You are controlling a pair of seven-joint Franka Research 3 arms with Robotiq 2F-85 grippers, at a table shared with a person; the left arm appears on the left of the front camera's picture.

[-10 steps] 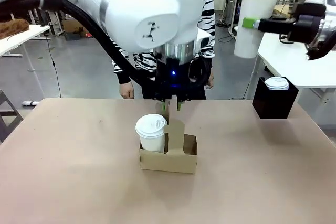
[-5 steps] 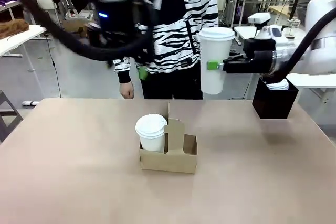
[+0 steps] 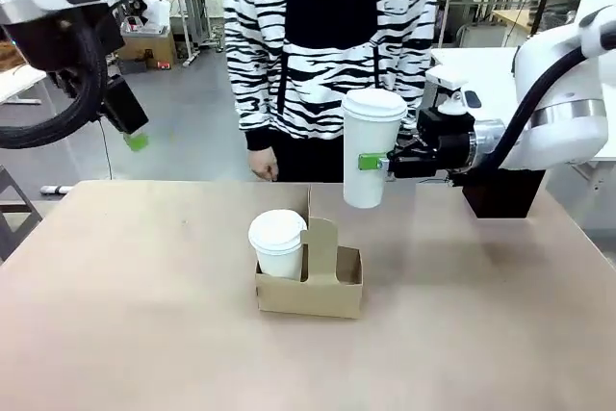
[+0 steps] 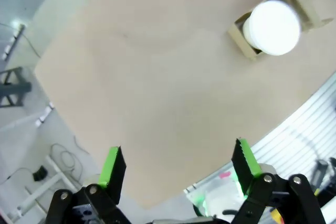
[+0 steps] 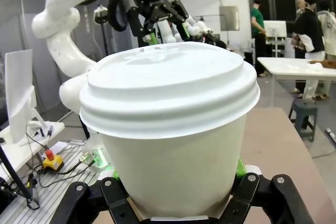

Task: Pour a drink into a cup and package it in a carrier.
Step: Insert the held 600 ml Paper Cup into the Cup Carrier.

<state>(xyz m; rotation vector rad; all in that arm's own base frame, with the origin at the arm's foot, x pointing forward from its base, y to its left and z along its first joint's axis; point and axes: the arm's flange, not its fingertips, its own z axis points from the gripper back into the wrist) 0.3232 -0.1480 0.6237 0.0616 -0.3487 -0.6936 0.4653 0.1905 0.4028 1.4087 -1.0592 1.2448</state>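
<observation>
The brown cardboard carrier (image 3: 310,284) sits mid-table with a lidded white cup (image 3: 278,243) in its left slot; its right slot is vacant. From above, the left wrist view shows the carrier (image 4: 241,36) and that cup (image 4: 271,27). My right gripper (image 3: 377,163) is shut on a tall lidded white cup (image 3: 369,146), held upright in the air above and right of the carrier; the same tall cup (image 5: 168,124) looms close in the right wrist view. My left gripper (image 4: 178,169) is open and holds nothing, raised at the far left (image 3: 130,127). The drink jug is out of view.
A person in a zebra-striped top (image 3: 327,36) stands at the far side, one hand (image 3: 262,166) hanging near the table edge. A black box-shaped cup holder (image 3: 500,194) stands at the back right behind my right arm. The bare table (image 3: 125,286) spreads left of the carrier.
My left arm has swung away from above the carrier to the far left and upward. My right gripper has carried the tall cup leftward and down, closer to the carrier.
</observation>
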